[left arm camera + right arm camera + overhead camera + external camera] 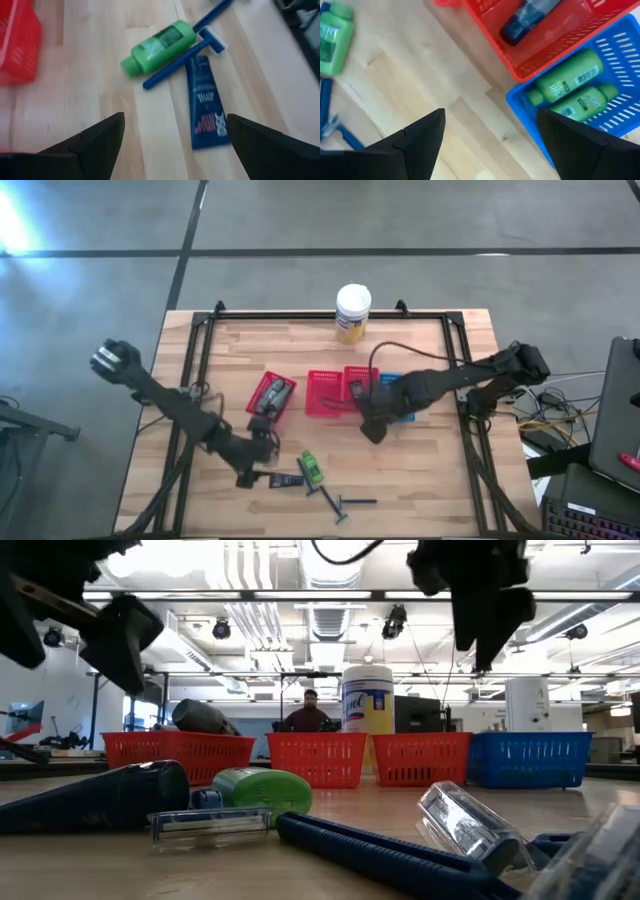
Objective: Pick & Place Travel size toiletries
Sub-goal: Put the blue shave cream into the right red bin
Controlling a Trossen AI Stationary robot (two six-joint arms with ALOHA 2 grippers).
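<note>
Left gripper (170, 145), fingers spread and empty, hovers nearest the dark blue tube (206, 102), lying lengthwise just ahead

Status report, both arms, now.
Left gripper open above dark blue tube, green bottle and razor. Right gripper open, empty, near blue basket. Nothing blocking.

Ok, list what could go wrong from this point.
The left gripper hangs open over the blue tube, but a blue razor lies across the tube's top, touching the green bottle; a grasp may drag all three. The right gripper, open and empty, hovers by the blue basket and red basket; descending there could clip a rim.
</note>
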